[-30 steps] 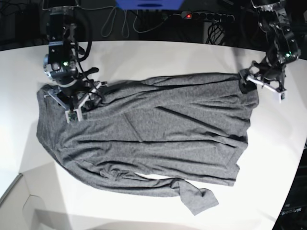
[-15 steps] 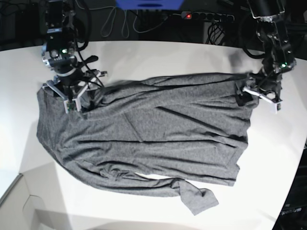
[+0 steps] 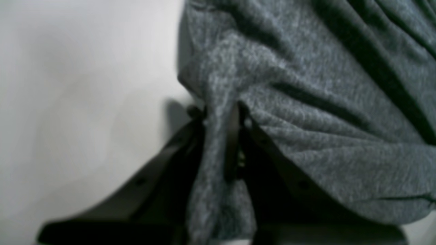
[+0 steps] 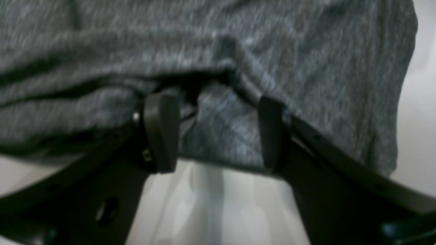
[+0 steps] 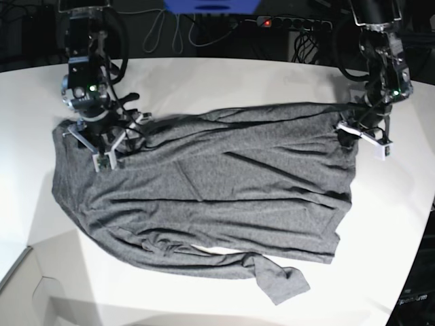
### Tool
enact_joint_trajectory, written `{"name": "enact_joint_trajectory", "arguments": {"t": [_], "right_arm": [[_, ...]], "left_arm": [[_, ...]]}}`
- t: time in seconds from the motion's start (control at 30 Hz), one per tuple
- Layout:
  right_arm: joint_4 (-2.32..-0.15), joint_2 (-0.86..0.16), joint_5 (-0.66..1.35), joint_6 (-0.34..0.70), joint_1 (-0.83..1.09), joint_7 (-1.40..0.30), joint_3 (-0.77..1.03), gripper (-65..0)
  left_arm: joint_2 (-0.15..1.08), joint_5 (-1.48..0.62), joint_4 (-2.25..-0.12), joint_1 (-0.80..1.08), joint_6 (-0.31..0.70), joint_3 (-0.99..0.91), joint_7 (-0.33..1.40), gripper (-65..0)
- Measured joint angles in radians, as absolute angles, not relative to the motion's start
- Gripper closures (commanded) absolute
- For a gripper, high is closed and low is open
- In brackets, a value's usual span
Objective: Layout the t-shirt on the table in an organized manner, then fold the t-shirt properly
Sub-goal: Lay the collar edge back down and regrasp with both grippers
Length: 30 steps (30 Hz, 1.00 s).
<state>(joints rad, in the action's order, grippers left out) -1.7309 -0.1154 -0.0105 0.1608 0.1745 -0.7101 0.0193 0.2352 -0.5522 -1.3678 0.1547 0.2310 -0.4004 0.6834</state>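
The shirt (image 5: 204, 197) lies spread across the middle of the table (image 5: 238, 75), mostly flat but creased, with one sleeve bunched and twisted at six o'clock. I judge the layout half done; smoothing is left and no fold has begun. My left gripper (image 3: 226, 143), at three o'clock in the base view, is clamped on a pinch of the shirt's edge. My right gripper (image 4: 213, 132), at ten o'clock, stands with fingers apart, cloth lying between them, nothing held. White table is bare past every edge of the shirt, tighter at twelve, wider toward the curved rim at three.
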Motion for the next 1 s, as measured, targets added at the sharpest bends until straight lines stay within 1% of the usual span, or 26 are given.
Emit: {"name": "enact_joint_trajectory", "arguments": {"t": [0.2,0.27,0.33,0.4,0.43,0.57,0.6,0.73,0.83,0.93,1.0], "right_arm": [[-1.629,-0.113,-0.008,0.161,0.125,-0.709,0.019,-36.0],[-1.615,-0.113,-0.008,0.161,0.119,-0.710,0.019,-34.8],[-1.615,-0.113,-0.008,0.161,0.117,-0.710,0.019,-32.1],[-1.615,-0.113,-0.008,0.161,0.116,-0.710,0.019,-26.7],[-1.615,-0.113,-0.008,0.161,0.117,-0.710,0.019,-22.7],[-1.615,-0.113,-0.007,0.161,0.117,-0.709,0.019,-2.5],[-1.616,-0.113,-0.007,0.161,0.120,-0.709,0.019,0.0],[-1.654,-0.113,-0.008,0.161,0.168,-0.710,0.028,0.0],[-1.776,-0.114,-0.009,0.161,0.250,-0.712,0.028,0.0],[-1.899,-0.113,-0.002,0.161,0.311,-0.704,0.030,0.0],[-1.945,-0.112,-0.002,0.162,0.344,-0.696,0.030,0.0]], "left_arm": [[0.235,-0.552,-1.368,0.155,0.233,-0.401,0.680,-0.1],[0.235,-0.551,-1.368,0.155,0.233,-0.401,0.680,-0.1],[0.235,-0.551,-1.368,0.155,0.233,-0.401,0.680,-0.1],[0.235,-0.552,-1.368,0.155,0.233,-0.401,0.680,-0.1],[0.235,-0.552,-1.368,0.155,0.233,-0.401,0.680,-0.1],[0.253,-0.556,-1.367,0.155,0.233,-0.397,0.690,-0.1],[0.257,-0.556,-1.367,0.154,0.233,-0.397,0.696,-0.1],[0.264,-0.563,-1.368,0.155,0.237,-0.399,0.703,-0.1],[0.262,-0.537,-1.404,0.162,0.230,-0.440,0.757,-0.1],[0.266,-0.523,-1.443,0.186,0.220,-0.467,0.774,-0.1],[0.268,-0.508,-1.457,0.186,0.215,-0.477,0.790,-0.1]]}}
